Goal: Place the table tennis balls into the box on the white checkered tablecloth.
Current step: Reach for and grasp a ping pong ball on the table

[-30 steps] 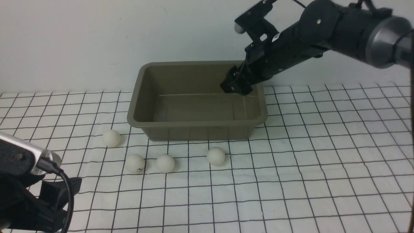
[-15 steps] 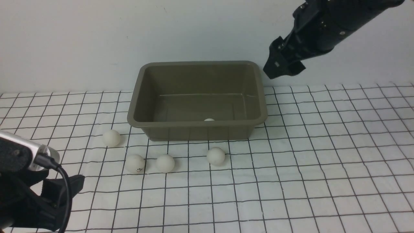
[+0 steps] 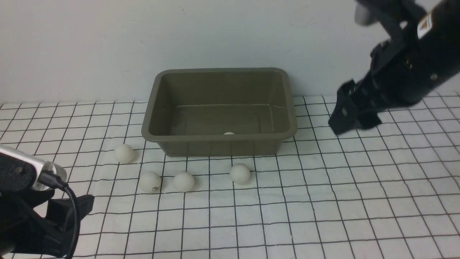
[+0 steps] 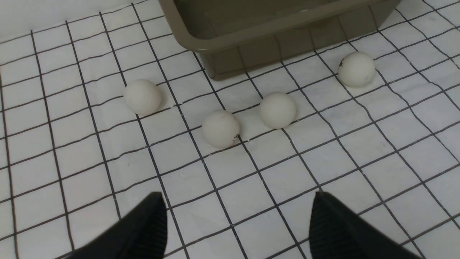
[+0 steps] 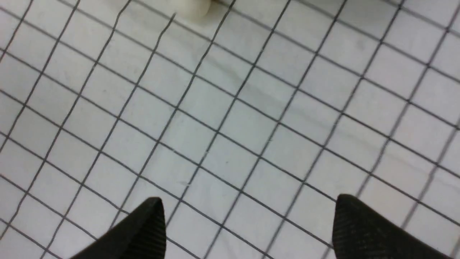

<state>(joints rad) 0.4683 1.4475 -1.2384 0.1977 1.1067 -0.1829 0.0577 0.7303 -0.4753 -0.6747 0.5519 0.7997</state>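
Observation:
The olive-brown box (image 3: 215, 137) stands on the white checkered tablecloth (image 3: 323, 201). One table tennis ball (image 3: 229, 133) lies inside it, just visible behind the front wall. Several more balls lie on the cloth in front: one far left (image 3: 124, 153), one with a dark mark (image 3: 150, 182), one beside it (image 3: 183, 181), and one to the right (image 3: 239, 173). My left gripper (image 4: 237, 201) is open and empty, short of these balls (image 4: 220, 128). My right gripper (image 3: 346, 120) hangs above the cloth right of the box, open and empty (image 5: 248, 207).
A plain wall rises behind the box. In the left wrist view the box corner (image 4: 215, 46) stands just beyond the balls. In the right wrist view one ball (image 5: 190, 7) shows at the frame edge, beyond bare cloth.
My right arm rose out of the box, swung right and came down beside it. A ball now lies in the box. The left arm has barely moved.

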